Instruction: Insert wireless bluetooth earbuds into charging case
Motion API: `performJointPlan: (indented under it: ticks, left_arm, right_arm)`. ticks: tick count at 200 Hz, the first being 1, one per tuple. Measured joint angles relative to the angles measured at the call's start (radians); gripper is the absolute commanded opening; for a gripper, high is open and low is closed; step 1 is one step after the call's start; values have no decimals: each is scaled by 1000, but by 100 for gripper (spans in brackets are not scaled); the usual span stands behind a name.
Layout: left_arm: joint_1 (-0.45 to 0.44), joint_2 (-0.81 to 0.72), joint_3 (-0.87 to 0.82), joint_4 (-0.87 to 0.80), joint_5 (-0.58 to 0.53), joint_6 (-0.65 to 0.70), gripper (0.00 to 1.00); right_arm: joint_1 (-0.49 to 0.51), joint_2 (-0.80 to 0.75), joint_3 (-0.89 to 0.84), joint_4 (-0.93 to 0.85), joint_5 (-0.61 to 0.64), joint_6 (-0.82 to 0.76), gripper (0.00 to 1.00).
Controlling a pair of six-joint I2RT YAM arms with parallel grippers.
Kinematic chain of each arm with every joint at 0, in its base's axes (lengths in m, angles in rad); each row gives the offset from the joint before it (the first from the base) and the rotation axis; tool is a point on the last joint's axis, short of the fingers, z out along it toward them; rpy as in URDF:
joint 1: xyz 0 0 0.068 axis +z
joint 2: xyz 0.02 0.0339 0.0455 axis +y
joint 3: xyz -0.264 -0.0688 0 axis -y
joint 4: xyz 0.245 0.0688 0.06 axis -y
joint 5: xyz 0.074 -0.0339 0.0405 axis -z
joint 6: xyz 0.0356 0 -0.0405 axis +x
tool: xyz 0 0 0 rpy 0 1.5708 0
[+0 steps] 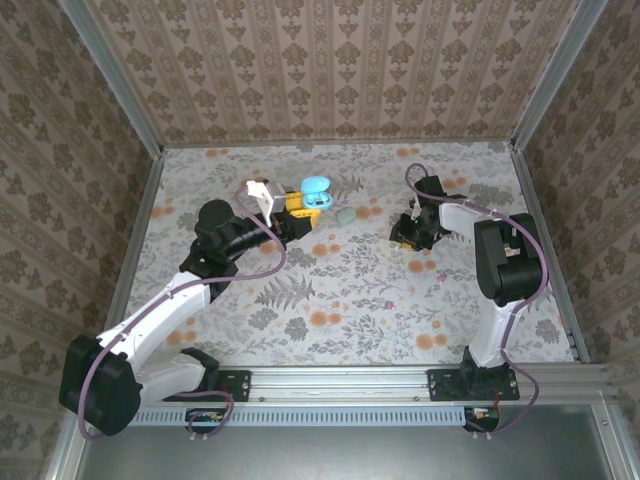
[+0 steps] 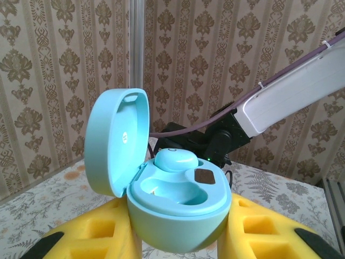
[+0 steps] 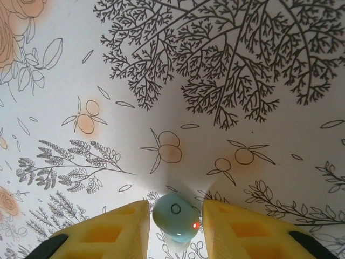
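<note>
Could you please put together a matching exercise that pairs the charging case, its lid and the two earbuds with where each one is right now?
Things:
1. charging case
2. case lid
3. earbud in the left wrist view
4. earbud in the right wrist view

Places or states:
A. between the yellow fingers of the right claw
B. docked inside the case
C. clamped in the left claw
D. swung open, standing upright

Pairs: 1-C, 2-D, 3-B, 4-A.
</note>
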Motion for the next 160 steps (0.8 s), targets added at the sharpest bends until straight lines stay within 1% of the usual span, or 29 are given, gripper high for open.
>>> performJointPlan:
  ticks: [95,160]
  left_arm:
    - [-1,0,0,-14,-3,6,31]
    - [-1,0,0,-15,-3,7,31]
  right_arm:
    - [33,1,13,0,-49,-31,33]
    - [54,1,35,-5,-57,-41,33]
